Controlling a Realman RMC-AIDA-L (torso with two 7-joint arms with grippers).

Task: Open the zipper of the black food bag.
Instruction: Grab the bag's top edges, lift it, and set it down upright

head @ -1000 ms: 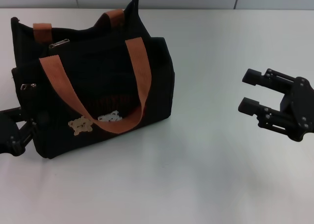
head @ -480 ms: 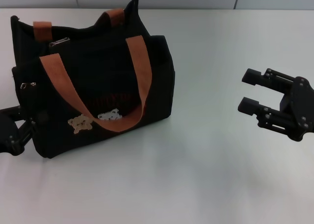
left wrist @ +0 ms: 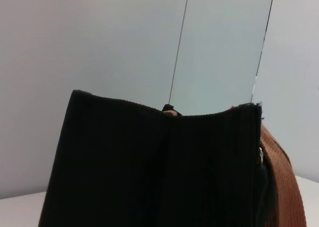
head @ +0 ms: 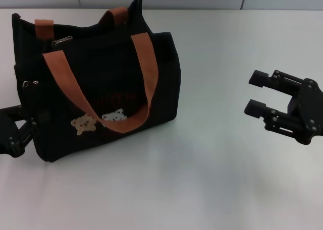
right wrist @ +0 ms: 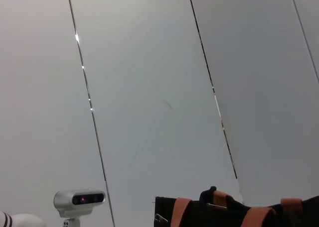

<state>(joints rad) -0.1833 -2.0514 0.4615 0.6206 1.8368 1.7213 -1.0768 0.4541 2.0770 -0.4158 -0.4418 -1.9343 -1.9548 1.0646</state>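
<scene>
A white table [head: 212, 179] meets grey wall panels [right wrist: 149, 87].

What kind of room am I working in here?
Most likely a lab or test cell, not a home: a bare white table, plain pale panelled walls, and a small tripod-style camera unit off to one side. Only the black food bag sits on the table.

- The black food bag [head: 101, 83] carries dark red lettering [head: 117, 98] on its front, just above the tan bear patch [head: 83, 124]; the letters are too small and too dim to be read.
- The white bear patch just beside the tan one shows no wording that can be made out.
- No other text, brand, number or sign can be read in any view.
</scene>
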